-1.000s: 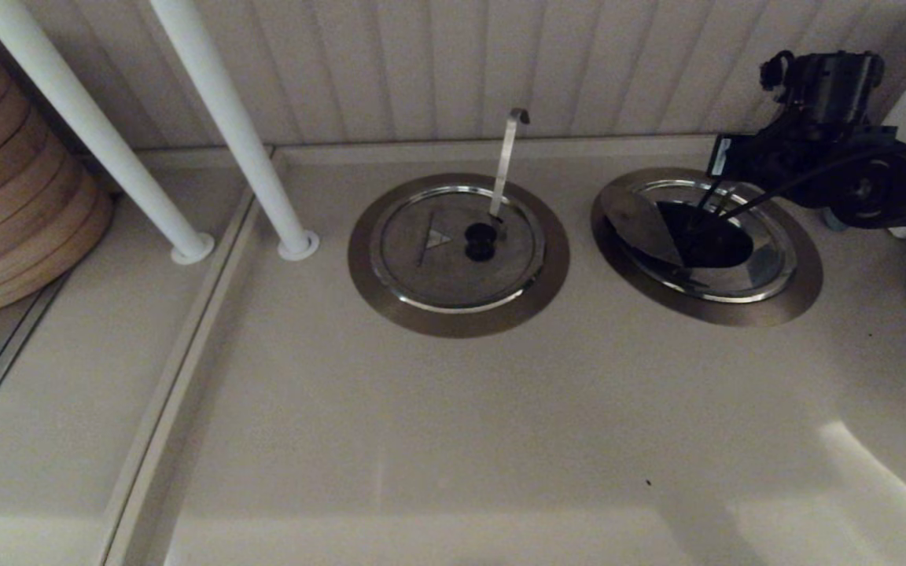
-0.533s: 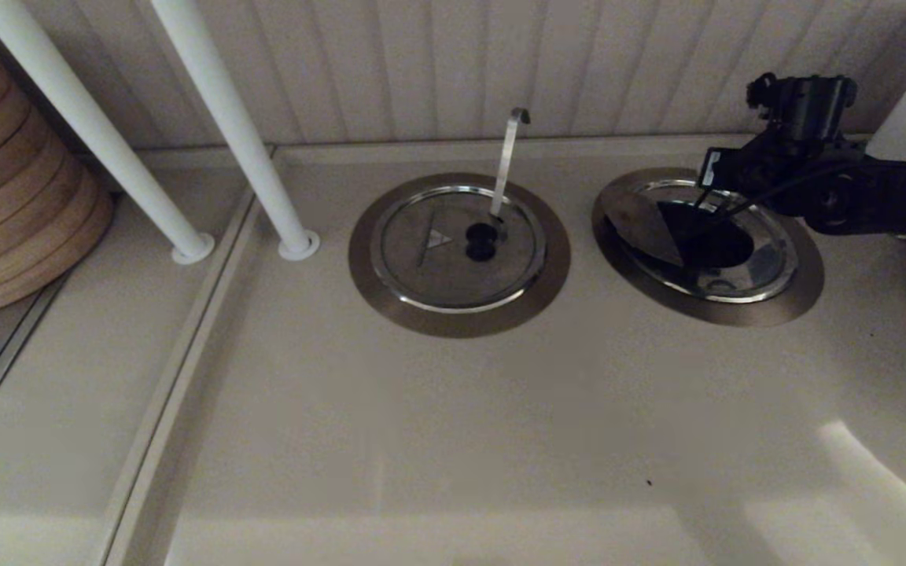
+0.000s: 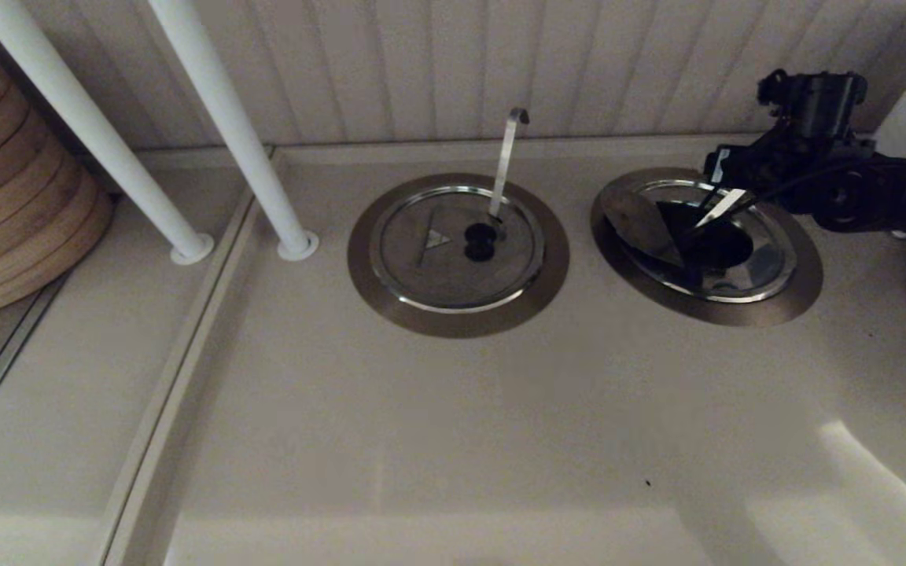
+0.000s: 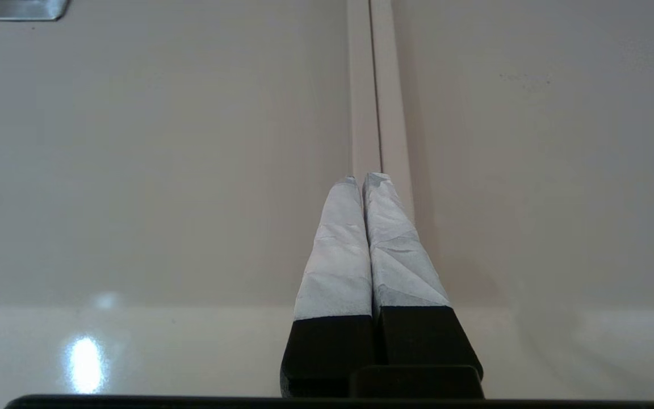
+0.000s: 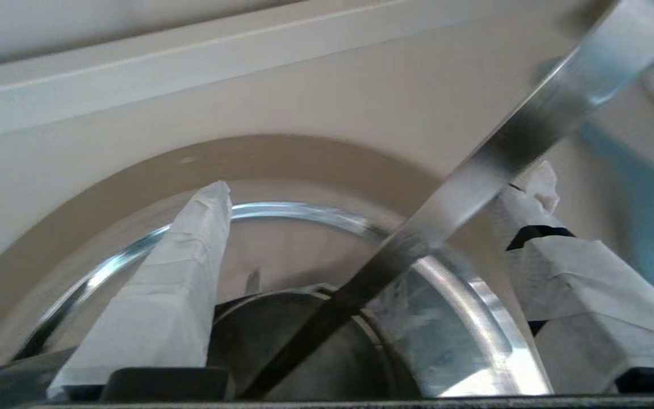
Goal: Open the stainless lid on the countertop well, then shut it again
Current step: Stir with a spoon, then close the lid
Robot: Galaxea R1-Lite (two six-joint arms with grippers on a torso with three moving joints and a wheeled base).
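The right gripper [image 3: 724, 200] has shifted a little compared with half a second ago, and the slanted ladle handle [image 3: 719, 208], dark until now, catches the light as a bright strip. The stainless lid [image 3: 642, 224] has not moved: its front half stands folded up on the left side of the countertop well [image 3: 803, 287], whose dark inside lies exposed. By my judgement the opening is done and the closing is not yet begun. In the right wrist view the paper-wrapped fingers [image 5: 191, 272] are spread wide with the flat handle [image 5: 474, 170] crossing between them, gripping nothing. The left gripper [image 4: 365, 182] hangs parked over the bare tabletop [image 4: 134, 170], its wrapped tips pressed together. The lid is brushed and matte, the well's ring mirror-bright steel; the twin well [image 3: 457, 255] at centre is covered, with an upright hook-tipped handle [image 3: 506, 157].
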